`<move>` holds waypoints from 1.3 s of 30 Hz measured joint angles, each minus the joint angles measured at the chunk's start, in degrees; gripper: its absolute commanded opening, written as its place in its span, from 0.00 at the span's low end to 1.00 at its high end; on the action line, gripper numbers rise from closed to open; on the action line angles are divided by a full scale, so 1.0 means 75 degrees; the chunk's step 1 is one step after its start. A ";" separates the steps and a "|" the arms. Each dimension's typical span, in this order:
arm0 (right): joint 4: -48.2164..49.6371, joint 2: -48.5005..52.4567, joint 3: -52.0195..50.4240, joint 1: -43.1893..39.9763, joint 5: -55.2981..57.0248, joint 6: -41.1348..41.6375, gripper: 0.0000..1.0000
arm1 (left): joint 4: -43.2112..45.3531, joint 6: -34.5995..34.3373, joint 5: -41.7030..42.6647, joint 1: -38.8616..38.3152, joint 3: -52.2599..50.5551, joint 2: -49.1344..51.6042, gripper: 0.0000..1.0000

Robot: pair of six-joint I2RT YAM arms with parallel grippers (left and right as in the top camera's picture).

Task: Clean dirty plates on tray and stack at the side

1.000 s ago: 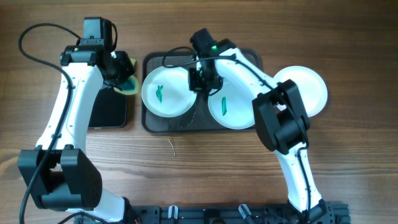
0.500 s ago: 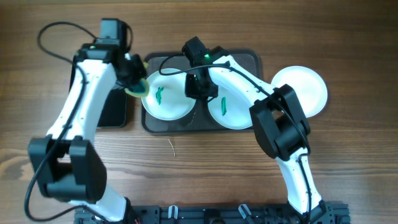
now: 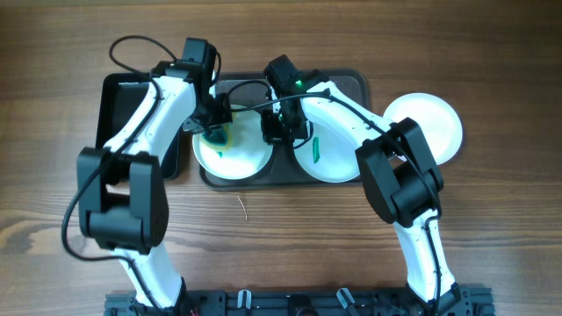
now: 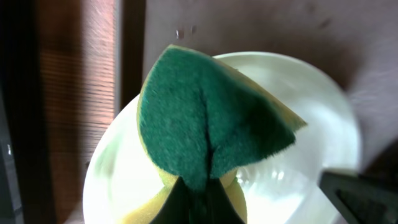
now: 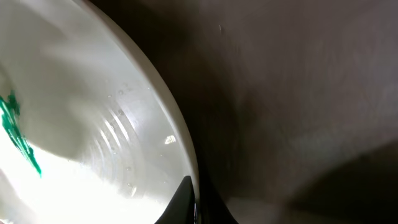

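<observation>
Two plates lie on the dark tray (image 3: 348,85). My left gripper (image 3: 213,133) is shut on a green and yellow sponge (image 4: 205,124), which sits over the left white plate (image 3: 235,158) and hides part of its smear in the overhead view. My right gripper (image 3: 277,132) is shut on that plate's right rim (image 5: 180,155). In the right wrist view a green smear (image 5: 13,127) shows at the far left of the plate. The second plate (image 3: 329,151) carries a green smear (image 3: 314,149). A third, white plate (image 3: 430,123) rests on the table, right of the tray.
A smaller glossy black tray (image 3: 123,96) lies left of the dark tray, partly under my left arm. A thin bit of wire (image 3: 243,208) lies on the wooden table in front of the tray.
My left arm has swung right from over the black tray, carrying the sponge onto the left plate. My right gripper has stayed at that plate's rim.
</observation>
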 measured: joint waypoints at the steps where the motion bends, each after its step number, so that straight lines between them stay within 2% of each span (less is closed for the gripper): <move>1: -0.0029 0.0000 0.0000 0.0000 0.0003 0.0087 0.04 | 0.0003 0.0012 0.0020 -0.0003 0.0000 0.0105 0.04; 18: -0.0117 -0.0015 0.0000 0.0009 0.0125 0.0525 0.04 | -0.0058 0.0090 0.0050 -0.0003 -0.0064 0.0268 0.04; 25: -0.0242 -0.0067 0.0000 -0.0044 0.0382 0.0542 0.04 | 0.1364 -0.0006 0.0332 -0.0006 -0.1075 0.0131 0.04; 29: -0.0248 -0.0076 0.0000 -0.0055 0.0417 0.0542 0.04 | 0.1751 -0.0061 0.0615 0.0012 -0.1443 -0.0020 0.04; 32: -0.0251 -0.0076 0.0000 -0.0055 0.0428 0.0542 0.04 | 0.1813 0.0146 0.1169 0.0122 -0.1501 -0.0026 0.04; 39: -0.0251 -0.0076 0.0000 -0.0055 0.0431 0.0542 0.04 | 0.1926 0.1125 0.3258 0.0189 -0.1714 0.0058 0.04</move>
